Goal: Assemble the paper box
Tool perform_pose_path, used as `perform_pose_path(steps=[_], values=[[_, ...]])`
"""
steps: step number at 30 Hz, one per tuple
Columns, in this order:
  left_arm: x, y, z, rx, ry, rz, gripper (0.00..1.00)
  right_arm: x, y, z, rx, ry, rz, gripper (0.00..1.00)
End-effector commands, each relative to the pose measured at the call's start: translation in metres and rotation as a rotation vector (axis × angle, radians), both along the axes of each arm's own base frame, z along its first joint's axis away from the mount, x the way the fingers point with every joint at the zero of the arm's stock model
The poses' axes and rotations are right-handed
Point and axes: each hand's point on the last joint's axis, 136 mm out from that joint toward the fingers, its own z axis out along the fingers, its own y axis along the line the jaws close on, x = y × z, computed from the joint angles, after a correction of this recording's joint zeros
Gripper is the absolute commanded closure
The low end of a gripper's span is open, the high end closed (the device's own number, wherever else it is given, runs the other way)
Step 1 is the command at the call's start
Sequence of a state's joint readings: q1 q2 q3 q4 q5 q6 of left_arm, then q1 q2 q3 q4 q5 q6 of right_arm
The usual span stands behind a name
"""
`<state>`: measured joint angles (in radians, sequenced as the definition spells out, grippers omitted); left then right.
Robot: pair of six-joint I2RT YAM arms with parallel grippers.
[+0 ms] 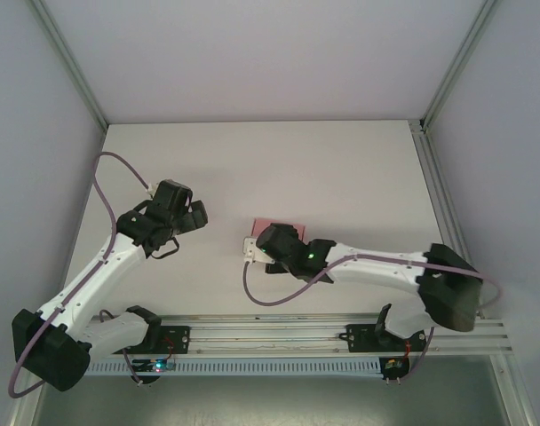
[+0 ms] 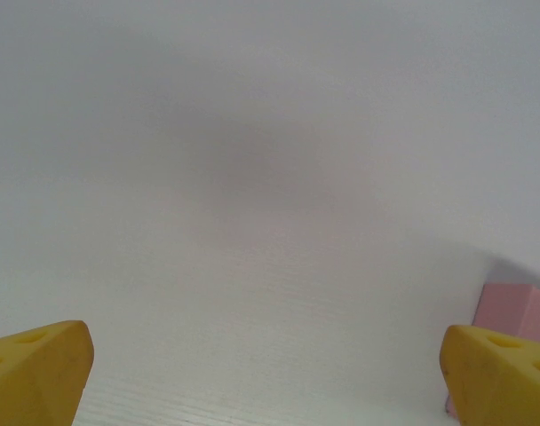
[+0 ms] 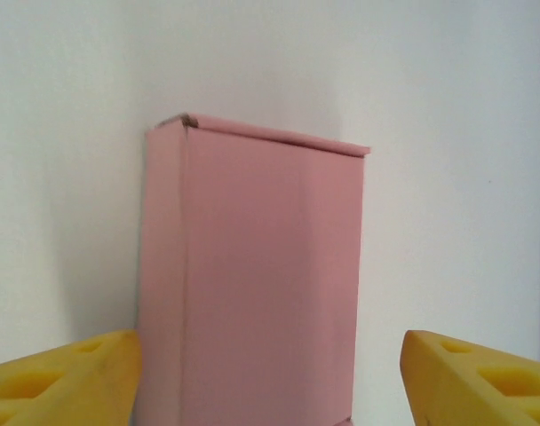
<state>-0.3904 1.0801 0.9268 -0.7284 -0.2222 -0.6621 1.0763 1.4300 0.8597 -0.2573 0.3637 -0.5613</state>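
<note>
The paper box (image 3: 252,275) is a small folded pink rectangular box lying on the white table, closed at its far end. My right gripper (image 3: 270,377) is open and straddles its near end: the left yellow fingertip (image 3: 66,377) sits close against the box's side, while the right fingertip (image 3: 479,377) stands a gap away. From above, the right gripper (image 1: 272,238) covers most of the box (image 1: 289,223). My left gripper (image 1: 197,213) hovers open to the left of the box with nothing between its fingers (image 2: 39,368); a pink corner of the box (image 2: 519,311) shows at that view's right edge.
The white table (image 1: 341,177) is walled by pale panels on the left, back and right. An aluminium rail (image 1: 279,333) carrying both arm bases runs along the near edge. Purple cables (image 1: 106,173) loop beside each arm.
</note>
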Motion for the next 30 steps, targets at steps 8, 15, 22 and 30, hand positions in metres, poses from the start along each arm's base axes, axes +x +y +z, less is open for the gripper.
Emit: perform_pose_path(steps=[8, 15, 22, 30], values=[[0.028, 0.059, -0.009, 0.026, -0.054, 0.251, 0.0, 0.07, -0.103, 0.087, 0.623, -0.115, -0.627, 0.02], [0.066, 0.091, -0.009, 0.172, -0.251, 0.209, 0.0, 0.097, -0.278, 0.079, 1.031, -0.282, -1.182, 0.02], [0.09, 0.115, -0.034, 0.345, -0.424, 0.108, 0.0, 0.096, -0.315, 0.053, 1.003, -0.462, -1.16, 0.02], [0.122, 0.092, -0.068, 0.331, -0.436, -0.082, 0.0, 0.125, -0.326, 0.037, 1.104, -0.522, -1.112, 0.02]])
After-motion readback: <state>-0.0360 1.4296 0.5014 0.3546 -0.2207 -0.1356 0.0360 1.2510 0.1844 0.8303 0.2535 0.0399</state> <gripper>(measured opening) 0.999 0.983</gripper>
